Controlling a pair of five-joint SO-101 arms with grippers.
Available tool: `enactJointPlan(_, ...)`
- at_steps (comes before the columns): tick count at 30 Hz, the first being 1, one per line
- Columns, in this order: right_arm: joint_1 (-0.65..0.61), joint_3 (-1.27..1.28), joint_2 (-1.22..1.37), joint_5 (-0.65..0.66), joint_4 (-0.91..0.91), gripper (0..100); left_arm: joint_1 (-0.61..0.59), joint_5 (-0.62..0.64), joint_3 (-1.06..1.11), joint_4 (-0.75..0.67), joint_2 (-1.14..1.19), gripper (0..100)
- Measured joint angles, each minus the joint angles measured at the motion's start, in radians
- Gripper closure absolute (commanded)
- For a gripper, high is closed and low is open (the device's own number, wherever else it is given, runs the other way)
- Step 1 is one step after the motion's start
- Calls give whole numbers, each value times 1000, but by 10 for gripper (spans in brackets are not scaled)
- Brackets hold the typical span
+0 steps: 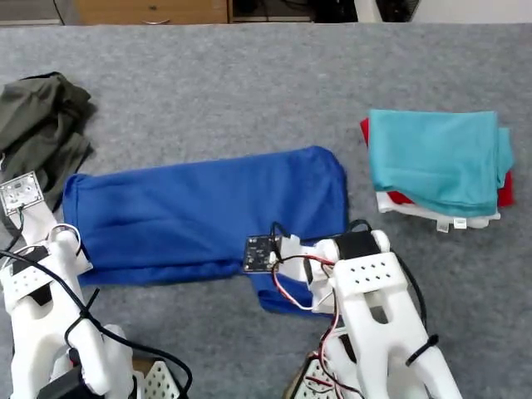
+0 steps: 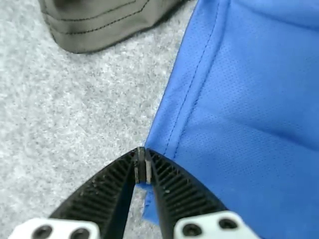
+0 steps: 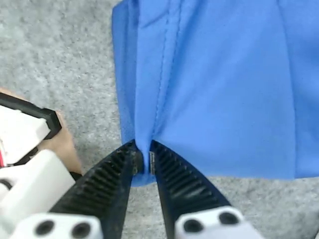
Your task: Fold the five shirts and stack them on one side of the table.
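three folded shirts (image 1: 436, 162) lie stacked, the olive shirt (image 1: 41, 125) lies crumpled, and the left hand (image 2: 142, 172) and right hand (image 3: 143, 162) each pinch the part-folded blue shirt (image 1: 208, 208).

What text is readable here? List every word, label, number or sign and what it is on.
No text can be read.
On the tag at the edge of the folded stack: too small to read.
On the circuit board above the blue shirt: any print is too small to read.
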Motion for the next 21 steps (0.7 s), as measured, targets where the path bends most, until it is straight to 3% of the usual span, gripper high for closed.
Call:
enactJointPlan(5, 60, 25, -2, 38, -18, 961, 0, 0, 0, 0, 0, 981)
enactJointPlan(11, 84, 28, -2, 48, -28, 785, 0, 0, 0, 0, 0, 981)
enactJointPlan(21, 15, 28, -201, 48, 100, 860, 0, 0, 0, 0, 0, 981)
